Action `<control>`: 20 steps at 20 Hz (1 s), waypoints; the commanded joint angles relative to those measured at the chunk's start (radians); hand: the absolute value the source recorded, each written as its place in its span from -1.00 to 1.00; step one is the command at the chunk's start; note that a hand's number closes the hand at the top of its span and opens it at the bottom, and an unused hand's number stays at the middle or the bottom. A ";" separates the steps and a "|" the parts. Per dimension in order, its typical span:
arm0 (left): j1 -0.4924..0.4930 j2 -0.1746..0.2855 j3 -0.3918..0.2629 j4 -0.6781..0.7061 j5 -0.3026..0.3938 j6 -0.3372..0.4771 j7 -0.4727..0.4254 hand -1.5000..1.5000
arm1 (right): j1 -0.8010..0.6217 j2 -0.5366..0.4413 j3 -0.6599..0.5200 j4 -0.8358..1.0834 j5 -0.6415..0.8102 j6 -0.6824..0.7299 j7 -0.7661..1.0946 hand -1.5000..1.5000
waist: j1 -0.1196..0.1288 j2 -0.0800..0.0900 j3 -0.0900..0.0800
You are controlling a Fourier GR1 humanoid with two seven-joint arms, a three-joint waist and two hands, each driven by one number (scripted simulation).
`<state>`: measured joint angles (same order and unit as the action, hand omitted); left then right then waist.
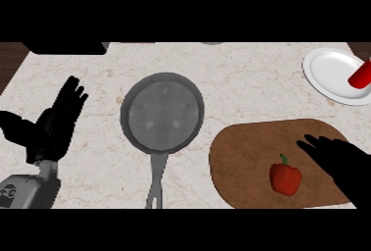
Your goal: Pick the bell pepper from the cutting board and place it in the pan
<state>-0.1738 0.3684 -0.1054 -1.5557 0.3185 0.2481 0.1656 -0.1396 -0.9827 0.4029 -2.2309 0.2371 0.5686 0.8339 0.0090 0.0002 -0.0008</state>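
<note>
Right hand (346, 165) open-fingered over brown cutting board (245, 156), beside bell pepper (285, 179); grey pan (162, 112) on pale marble counter (239, 68)

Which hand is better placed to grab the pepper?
The right hand: it hovers open over the board, just beside the pepper. The left hand rests open on the left side of the pan.

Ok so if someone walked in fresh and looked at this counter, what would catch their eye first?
Probably the red bell pepper lying on the brown cutting board at lower right, with the black right hand open just to its right. Next, the big grey pan in the middle of the counter, its handle pointing toward the robot. The left hand rests open at the left edge.
</note>
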 commanded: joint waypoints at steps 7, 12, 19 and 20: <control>0.002 -0.048 0.024 0.016 -0.062 -0.017 0.000 0.00 | -0.111 0.274 0.116 0.113 0.165 0.086 0.084 -1.00 | -0.005 0.001 0.000; -0.011 -0.043 0.031 -0.047 -0.064 -0.008 0.069 0.00 | -0.135 0.304 0.112 0.194 0.190 0.124 0.119 -1.00 | -0.004 -0.001 0.001; 0.032 -0.068 0.054 -0.046 -0.080 -0.052 0.033 0.00 | -0.141 0.445 0.140 0.278 0.312 0.130 0.114 -1.00 | -0.003 -0.001 0.001; -0.052 -0.053 0.105 0.061 -0.047 -0.096 0.020 0.00 | -0.123 0.393 0.090 0.343 0.328 0.100 -0.026 -1.00 | -0.008 0.001 0.001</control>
<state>-0.1775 0.3134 -0.0407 -1.5559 0.2580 0.1929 0.1936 -0.2555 -0.6285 0.5036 -1.9767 0.5087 0.6634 0.8494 0.0027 0.0001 -0.0003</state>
